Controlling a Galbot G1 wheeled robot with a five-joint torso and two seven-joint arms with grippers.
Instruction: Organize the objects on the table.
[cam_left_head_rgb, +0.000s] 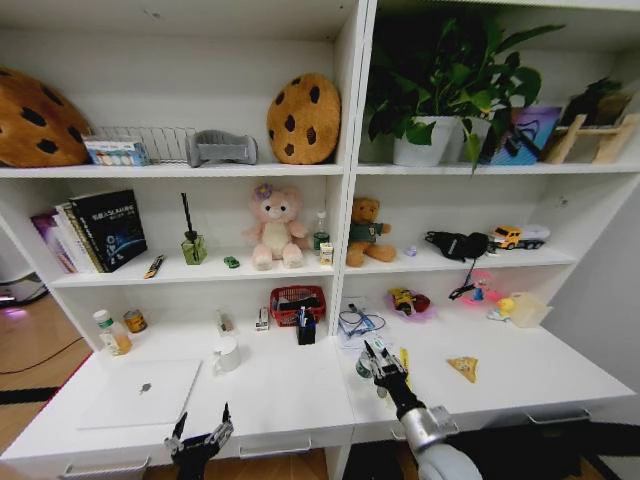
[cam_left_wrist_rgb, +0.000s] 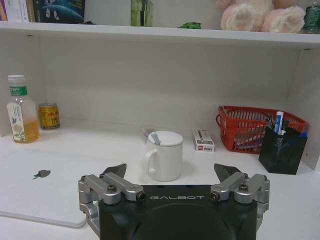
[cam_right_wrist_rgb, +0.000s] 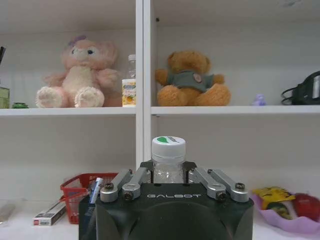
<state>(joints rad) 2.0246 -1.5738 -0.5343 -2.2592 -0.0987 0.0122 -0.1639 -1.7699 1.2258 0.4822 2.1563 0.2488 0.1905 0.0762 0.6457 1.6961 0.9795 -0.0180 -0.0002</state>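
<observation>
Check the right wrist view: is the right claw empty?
No, the right claw is shut on a clear bottle with a white cap, held upright.

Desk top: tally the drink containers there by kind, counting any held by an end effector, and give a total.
Bottles: 2, the tea bottle and the clear bottle gripped in the right end effector
Can: 1
Mug: 1
Total: 4
</observation>
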